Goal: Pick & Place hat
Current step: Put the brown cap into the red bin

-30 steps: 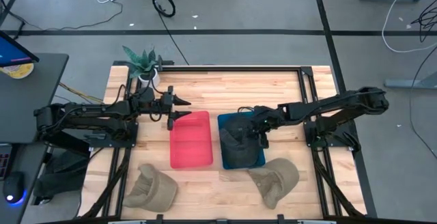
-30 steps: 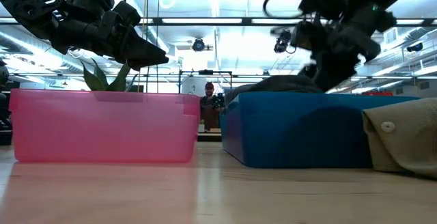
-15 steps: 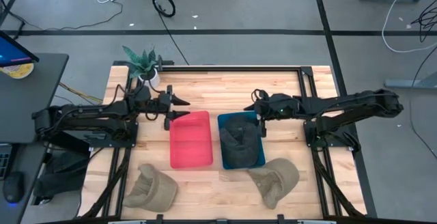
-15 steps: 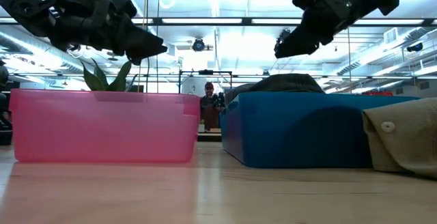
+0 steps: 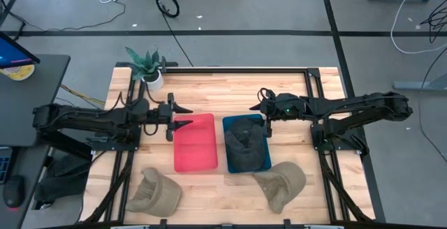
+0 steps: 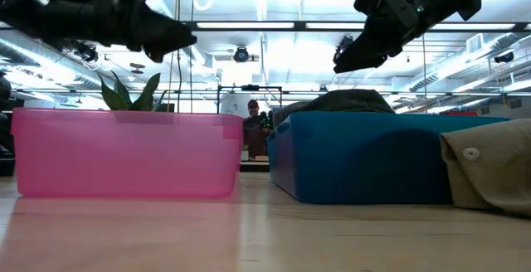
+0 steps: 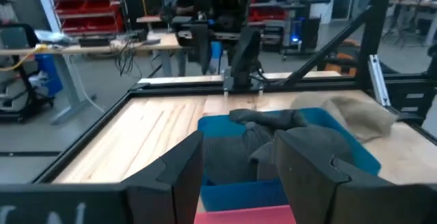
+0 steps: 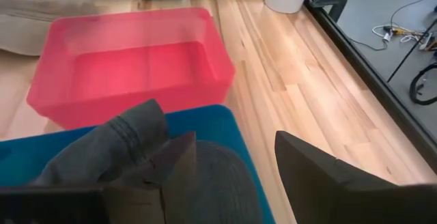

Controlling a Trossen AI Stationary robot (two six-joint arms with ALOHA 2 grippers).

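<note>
Glossy plastic pink bin [image 5: 193, 142], blue bin [image 5: 264, 160], matt cloth hat [image 5: 244, 142], wood table [image 5: 230, 89]

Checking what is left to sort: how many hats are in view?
3: a dark hat in the blue bin, one tan hat at the table's near-left edge, another tan hat near-right. The pink bin looks empty.

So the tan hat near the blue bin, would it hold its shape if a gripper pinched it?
Probably not. The tan hat lies slumped and creased on the table, so it looks like soft cloth that would sag. The dark hat crumpled in the blue bin suggests the same. It likely won't roll.
</note>
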